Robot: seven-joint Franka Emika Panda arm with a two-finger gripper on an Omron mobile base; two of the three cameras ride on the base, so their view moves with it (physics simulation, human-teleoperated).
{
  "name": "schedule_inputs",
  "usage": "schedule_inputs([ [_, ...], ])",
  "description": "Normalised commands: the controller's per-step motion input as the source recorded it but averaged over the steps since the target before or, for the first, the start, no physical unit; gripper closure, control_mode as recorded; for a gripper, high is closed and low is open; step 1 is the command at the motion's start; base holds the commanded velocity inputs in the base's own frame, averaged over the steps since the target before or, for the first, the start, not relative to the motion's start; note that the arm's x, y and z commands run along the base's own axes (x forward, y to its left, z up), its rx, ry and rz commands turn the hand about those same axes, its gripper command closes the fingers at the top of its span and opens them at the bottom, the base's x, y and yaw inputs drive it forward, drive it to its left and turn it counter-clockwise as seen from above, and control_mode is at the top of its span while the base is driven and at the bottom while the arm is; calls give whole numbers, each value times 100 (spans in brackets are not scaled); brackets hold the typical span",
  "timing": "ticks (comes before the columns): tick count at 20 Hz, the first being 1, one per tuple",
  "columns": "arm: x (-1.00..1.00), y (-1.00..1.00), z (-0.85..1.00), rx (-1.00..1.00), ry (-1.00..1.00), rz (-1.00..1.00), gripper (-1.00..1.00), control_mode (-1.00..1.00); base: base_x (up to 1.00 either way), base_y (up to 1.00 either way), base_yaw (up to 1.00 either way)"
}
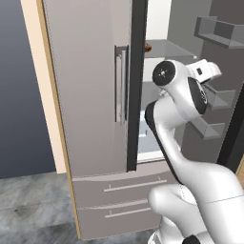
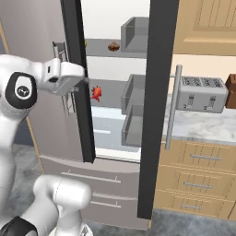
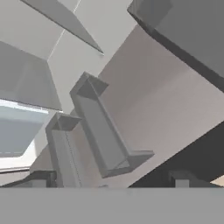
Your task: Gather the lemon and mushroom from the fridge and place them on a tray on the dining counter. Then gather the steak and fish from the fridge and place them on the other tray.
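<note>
Inside the open fridge (image 2: 110, 27) a mushroom (image 2: 113, 46) sits on a shelf, the empty gripper (image 3: 107, 179) spread wide.

A: What stands before the base?
B: The fridge (image 2: 50, 41), its right door swung open, edge-on as a dark strip.
A: Anything on the shelves?
B: A small brown thing (image 2: 113, 46) on the upper one, a red item (image 2: 96, 93) below it.
A: And to the right?
B: A grey toaster (image 2: 202, 93) on a marble counter (image 2: 203, 126) above tan drawers (image 2: 203, 177).
</note>
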Motion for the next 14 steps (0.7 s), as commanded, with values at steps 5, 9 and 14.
schedule_inputs([
  [5,-3,72,-20,33,-16,30,-100,-100,0,0,0],
  [9,10,73,-9,28,-1,41,-100,-100,0,0,0],
  [14,28,67,0,21,1,41,-100,-100,0,0,0],
])
